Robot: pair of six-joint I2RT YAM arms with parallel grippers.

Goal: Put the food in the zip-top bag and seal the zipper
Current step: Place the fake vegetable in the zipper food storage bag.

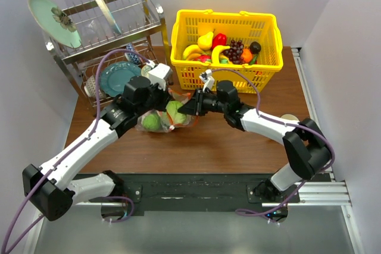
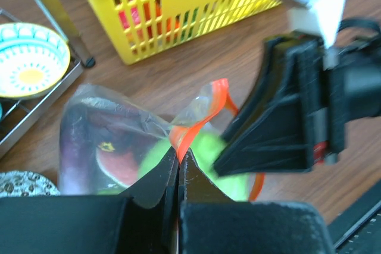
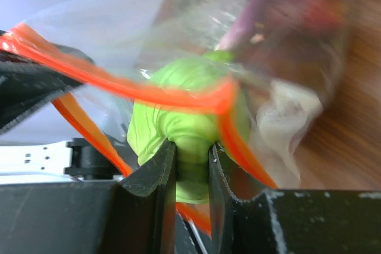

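Observation:
The clear zip-top bag (image 1: 162,118) is held up off the table by my left gripper, with a round green piece (image 1: 152,122) inside it. My left gripper (image 2: 178,154) is shut on the red-orange zipper strip (image 2: 199,120) at the bag's mouth. Through the plastic the left wrist view shows the dark purple eggplant (image 2: 77,141) and a red piece (image 2: 119,165). My right gripper (image 3: 191,147) is shut on a green piece (image 3: 184,93) at the open mouth, with the zipper (image 3: 119,84) looping round it. In the top view the right gripper (image 1: 187,109) touches the bag's right side.
The yellow lattice basket (image 1: 225,15) with more plastic fruit stands right behind the bag. A metal dish rack (image 1: 107,34) with plates and a blue bowl (image 1: 119,78) stands at the back left. A patterned bowl (image 2: 30,57) sits in the rack's lower shelf.

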